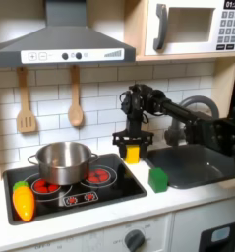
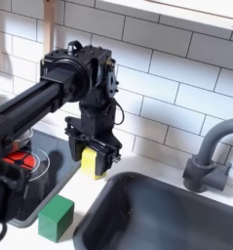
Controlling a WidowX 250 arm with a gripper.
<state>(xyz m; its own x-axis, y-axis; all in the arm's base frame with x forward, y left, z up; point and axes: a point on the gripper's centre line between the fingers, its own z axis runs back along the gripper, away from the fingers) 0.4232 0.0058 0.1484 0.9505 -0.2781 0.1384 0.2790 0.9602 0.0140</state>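
My gripper (image 1: 132, 150) (image 2: 93, 155) hangs above the counter strip between the black stove (image 1: 114, 195) and the sink (image 1: 198, 162), shut on a small yellow block (image 1: 133, 154) (image 2: 91, 159) held between its black fingers. A green cube (image 1: 158, 179) (image 2: 57, 216) rests on the counter just below and in front of the gripper, close to the sink's edge. Between the stove's two red burners, toward the back, stands a steel pot (image 1: 63, 160). An orange-yellow toy vegetable with a green top (image 1: 24, 200) lies on the stove's front left corner.
A grey faucet (image 2: 211, 156) rises behind the sink (image 2: 167, 210). Two wooden utensils, a spatula (image 1: 26, 103) and a spoon (image 1: 76, 98), hang on the tiled wall. A range hood (image 1: 65, 39) and a microwave (image 1: 193, 25) sit overhead.
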